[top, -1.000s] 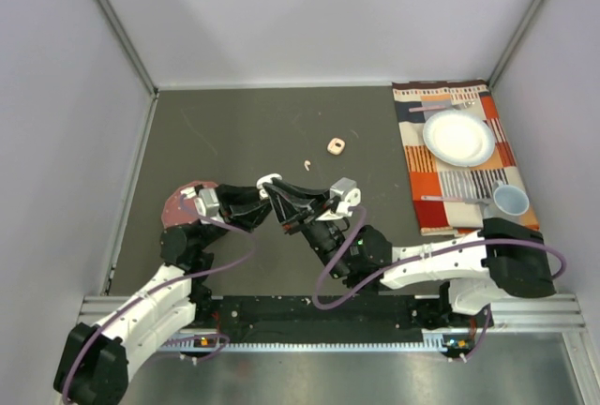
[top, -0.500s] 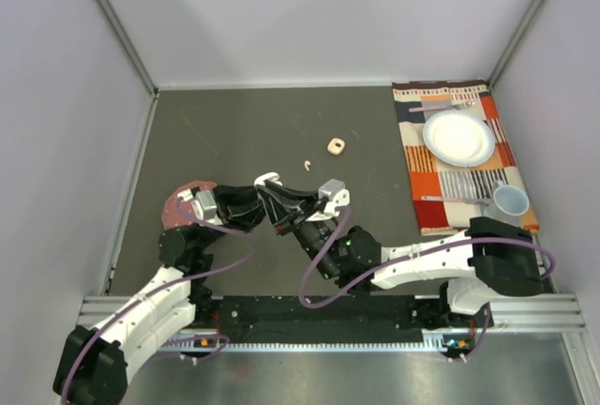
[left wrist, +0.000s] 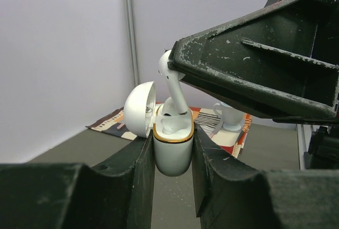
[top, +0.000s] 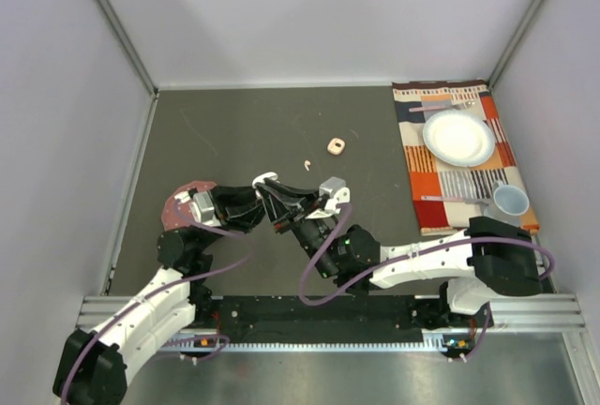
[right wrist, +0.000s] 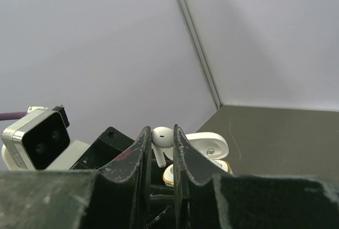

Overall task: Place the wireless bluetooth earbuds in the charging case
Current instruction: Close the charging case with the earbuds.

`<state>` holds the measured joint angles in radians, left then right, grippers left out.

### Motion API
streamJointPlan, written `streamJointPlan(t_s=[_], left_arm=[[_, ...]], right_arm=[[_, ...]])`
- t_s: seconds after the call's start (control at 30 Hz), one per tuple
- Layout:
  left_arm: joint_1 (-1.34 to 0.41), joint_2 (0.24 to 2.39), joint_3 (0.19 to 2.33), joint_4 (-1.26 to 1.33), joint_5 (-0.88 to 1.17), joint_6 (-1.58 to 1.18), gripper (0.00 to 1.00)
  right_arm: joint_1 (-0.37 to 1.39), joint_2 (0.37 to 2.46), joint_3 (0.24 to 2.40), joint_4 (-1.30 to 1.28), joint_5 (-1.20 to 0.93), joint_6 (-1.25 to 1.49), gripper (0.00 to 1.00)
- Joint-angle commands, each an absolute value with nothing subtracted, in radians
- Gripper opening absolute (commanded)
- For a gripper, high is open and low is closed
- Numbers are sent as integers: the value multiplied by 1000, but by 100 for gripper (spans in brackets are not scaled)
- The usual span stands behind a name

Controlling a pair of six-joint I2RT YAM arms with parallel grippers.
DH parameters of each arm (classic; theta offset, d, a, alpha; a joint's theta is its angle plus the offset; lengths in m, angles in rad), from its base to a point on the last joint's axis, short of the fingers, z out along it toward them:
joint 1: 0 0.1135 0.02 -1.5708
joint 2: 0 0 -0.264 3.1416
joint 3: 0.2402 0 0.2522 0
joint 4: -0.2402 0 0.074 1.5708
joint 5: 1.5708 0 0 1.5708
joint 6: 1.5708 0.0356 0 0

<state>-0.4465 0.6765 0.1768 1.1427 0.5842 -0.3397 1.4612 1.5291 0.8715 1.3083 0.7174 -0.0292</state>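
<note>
Left wrist view: the left gripper [left wrist: 173, 147] is clamped on the charging case [left wrist: 173, 157], one black finger pressed to each side of the white body. The case stands upright with its gold rim on top and clear of the fingers. Its lid [left wrist: 139, 109] is swung open to the left. A seated earbud [left wrist: 168, 126] sits in the near well of the case.

Coming in from the upper right, the right gripper [left wrist: 177, 67] pinches the white earbud [left wrist: 170, 88] by its head. The stem slants down and reaches the gold rim on the far side. The head is still well above the case and tilted. Whether the stem end is inside the well I cannot tell.

Right wrist view: the right gripper [right wrist: 161, 140] has its fingers drawn together on the white earbud [right wrist: 162, 135], with only the bud's width between them. The open lid [right wrist: 207, 143] and part of the gold rim show just beyond.

Top external view:
- The two grippers meet tip to tip over the dark bench [top: 234, 133], left of centre and near the arm bases.
- The left gripper [top: 261, 203] and the right gripper [top: 274, 197] are almost touching.
- A small peach square piece [top: 336, 146] lies farther back on the bench.
- A tiny pale curved bit [top: 307, 163] lies just beside it, too small to make out.
- A reddish disc [top: 176, 204] lies beneath the left arm.
- At the right, well apart, a striped cloth [top: 441, 110] carries a white plate [top: 458, 137] and a cup [top: 511, 201].
</note>
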Motion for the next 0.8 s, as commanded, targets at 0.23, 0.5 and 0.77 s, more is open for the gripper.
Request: streamJointPlan(t_s=[0.23,0.5,0.77], left_arm=[[-451,652,198,1173,572,-341,0],[-453,650,207,1161,572,-339,0],[-454,655,216,1158,572,-341,0]], right_arm=[[1443,1537,902,1307,746,31,0],[1442,1546,905,1292,744,38,0],[1443,1554,885,1307,739,58,0]])
